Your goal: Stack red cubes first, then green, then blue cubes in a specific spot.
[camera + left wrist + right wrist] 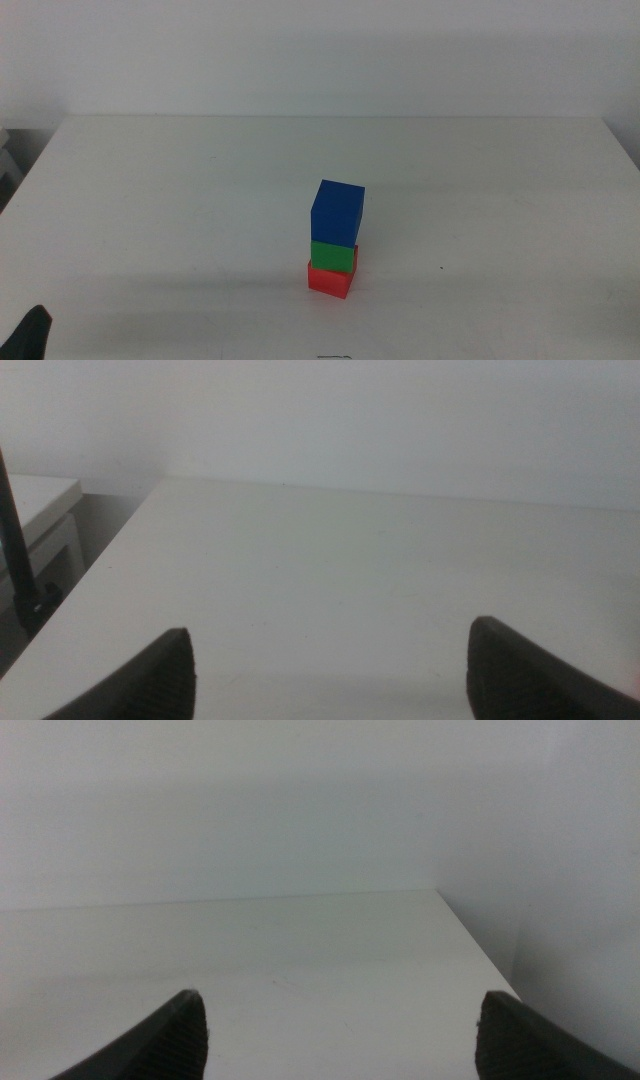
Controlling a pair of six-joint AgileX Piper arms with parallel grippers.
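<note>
A three-cube stack stands on the white table (pixel 180 200), a little right of centre and toward the front, in the middle view. The red cube (pixel 329 279) is at the bottom, the green cube (pixel 333 256) sits on it, and the blue cube (pixel 337 212) is on top, shifted slightly to the right. No gripper touches the stack. My left gripper (pixel 330 670) is open over bare tabletop; only a dark tip of it (pixel 30 335) shows at the bottom left corner of the middle view. My right gripper (pixel 340 1035) is open too, over bare table near the table's edge.
A white wall rises behind the table. In the left wrist view a thin dark rod (pixel 18 550) and a pale cabinet (pixel 45 520) stand beyond the table's side edge. The right wrist view shows the table's far corner (pixel 440 895).
</note>
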